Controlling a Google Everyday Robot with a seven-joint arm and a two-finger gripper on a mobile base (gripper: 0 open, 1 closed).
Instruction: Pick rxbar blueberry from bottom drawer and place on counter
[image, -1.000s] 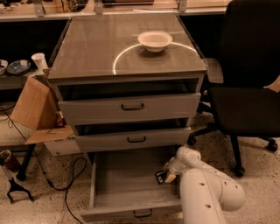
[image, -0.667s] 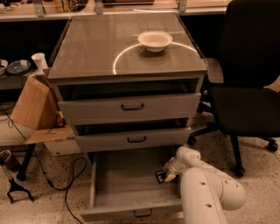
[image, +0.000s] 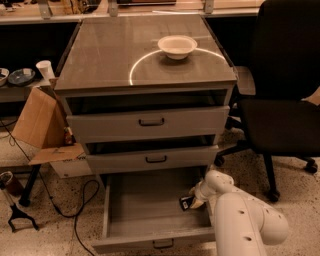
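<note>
The bottom drawer (image: 145, 207) is pulled wide open, with a flat grey floor. The rxbar blueberry (image: 186, 202), a small dark bar with pale marks, is at the drawer's right side. My gripper (image: 193, 199) reaches down into the drawer from my white arm (image: 240, 220) at the lower right, right at the bar. The counter (image: 125, 52) is the glossy slab on top, with a bright white arc.
A white bowl (image: 177, 46) stands on the counter's back right. Two upper drawers (image: 150, 122) are slightly open. A black office chair (image: 285, 100) is to the right. A cardboard box (image: 42, 130) and cables lie on the floor at left.
</note>
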